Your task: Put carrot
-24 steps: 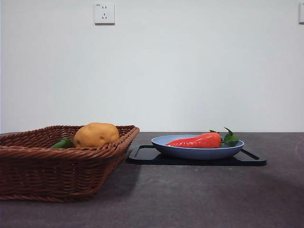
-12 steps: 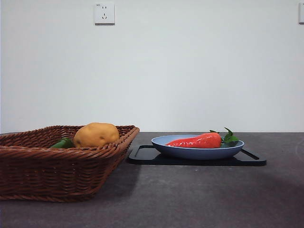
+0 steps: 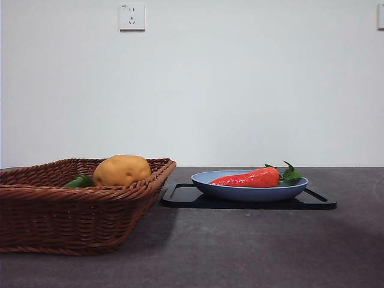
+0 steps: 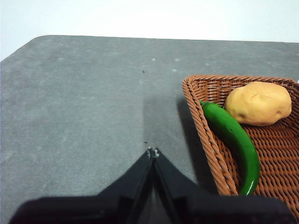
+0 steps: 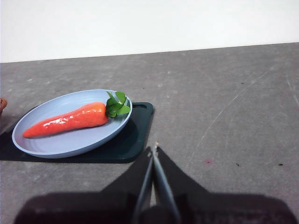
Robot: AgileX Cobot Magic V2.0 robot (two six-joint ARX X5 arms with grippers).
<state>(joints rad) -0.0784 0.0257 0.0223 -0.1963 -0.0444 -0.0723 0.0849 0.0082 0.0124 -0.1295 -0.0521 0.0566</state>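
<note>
The glossy red-orange carrot [image 3: 251, 178] [image 5: 67, 120] lies flat in a pale blue plate [image 3: 240, 193] [image 5: 32, 144], green leaves at its thick end. In the right wrist view my right gripper [image 5: 154, 149] is shut and empty, hovering over bare table beside the plate and apart from the carrot. My left gripper [image 4: 153, 152] is shut and empty too, above the table beside the wicker basket [image 4: 210, 140]. Neither gripper shows in the front view.
The plate rests on a black tray [image 3: 318, 203] [image 5: 135, 140]. The brown wicker basket [image 3: 72, 222] at the left holds a yellow-brown potato [image 3: 121, 170] [image 4: 258, 103] and a green vegetable [image 3: 78, 180] [image 4: 233, 140]. A wall stands behind the table.
</note>
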